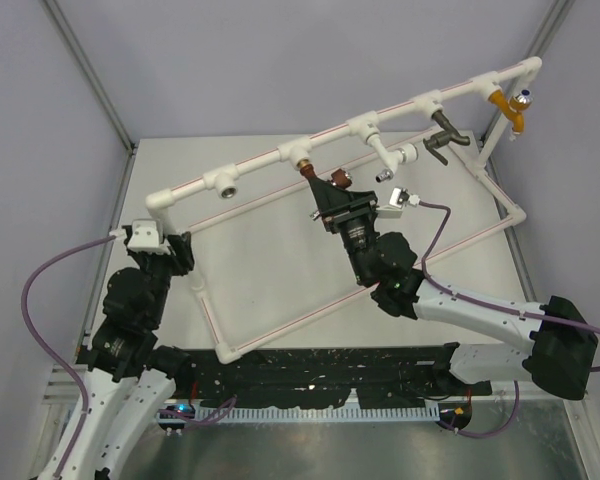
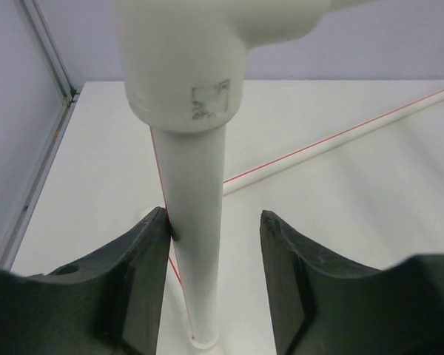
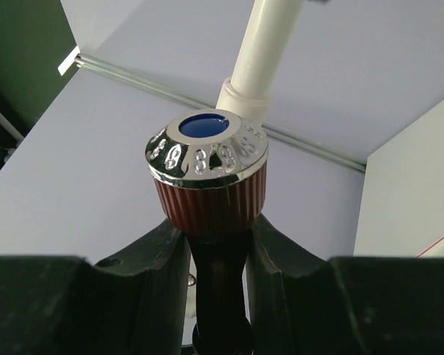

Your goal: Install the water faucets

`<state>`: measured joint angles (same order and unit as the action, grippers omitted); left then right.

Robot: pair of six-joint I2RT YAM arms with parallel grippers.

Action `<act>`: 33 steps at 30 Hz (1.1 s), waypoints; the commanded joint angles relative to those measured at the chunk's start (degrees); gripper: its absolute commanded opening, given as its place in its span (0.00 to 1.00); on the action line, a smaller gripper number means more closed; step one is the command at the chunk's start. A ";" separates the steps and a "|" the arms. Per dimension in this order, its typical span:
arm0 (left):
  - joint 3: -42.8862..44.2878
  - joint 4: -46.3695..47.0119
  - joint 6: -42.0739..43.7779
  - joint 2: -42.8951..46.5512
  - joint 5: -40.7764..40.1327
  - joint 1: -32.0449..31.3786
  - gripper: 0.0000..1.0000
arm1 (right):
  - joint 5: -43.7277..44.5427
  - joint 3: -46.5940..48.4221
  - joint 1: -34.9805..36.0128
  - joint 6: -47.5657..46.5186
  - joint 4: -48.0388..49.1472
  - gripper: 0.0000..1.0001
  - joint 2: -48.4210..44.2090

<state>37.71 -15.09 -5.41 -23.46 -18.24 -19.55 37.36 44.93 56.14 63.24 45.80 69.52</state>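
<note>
The water faucet (image 1: pixel 321 179) is a small copper-coloured tap, and its brass threaded end points at a tee (image 1: pixel 293 152) on the raised white pipe. My right gripper (image 1: pixel 339 196) is shut on it. In the right wrist view the fingers (image 3: pixel 163 255) clamp the dark stem just under the ribbed dark-red knob (image 3: pixel 211 203), which has a chrome cap with a blue centre. My left gripper (image 2: pixel 214 218) straddles the frame's upright white pipe (image 2: pixel 196 185) below the corner elbow (image 1: pixel 163 205). Its left finger touches the pipe. The right finger (image 2: pixel 281 251) stands apart with a gap.
The white pipe frame (image 1: pixel 280 325) lies across the table, and its raised bar runs up to the far right. On that bar hang a dark bronze lever tap (image 1: pixel 442 138), an orange tap with a blue knob (image 1: pixel 513 108) and a white fitting (image 1: pixel 385 158). An open tee (image 1: pixel 225 182) sits further left.
</note>
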 commanded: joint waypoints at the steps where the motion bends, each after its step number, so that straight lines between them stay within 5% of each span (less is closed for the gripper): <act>1: -1.50 -5.39 -0.66 2.28 6.11 -2.16 0.62 | 0.43 -0.63 -0.86 3.30 -1.60 0.30 1.24; 4: -0.89 -5.21 0.13 0.97 5.06 -2.16 0.79 | 0.25 -1.33 -0.94 1.36 0.77 0.36 0.62; 8: -0.54 -4.60 1.01 -0.79 2.87 -2.16 0.88 | -0.10 -2.12 -0.94 -0.49 2.18 0.44 0.01; 25: -1.15 4.80 4.79 -4.30 -7.42 -2.07 0.84 | -1.94 -6.52 -0.94 -8.75 9.92 0.76 -4.74; 33: -0.80 8.06 6.63 -8.00 -7.16 -2.07 0.71 | -2.21 -6.08 -0.94 -8.67 9.40 0.72 -5.80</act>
<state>36.73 -12.23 -0.97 -30.13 -24.49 -21.63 34.57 38.30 55.35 55.18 53.08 64.99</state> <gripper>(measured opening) 0.756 0.740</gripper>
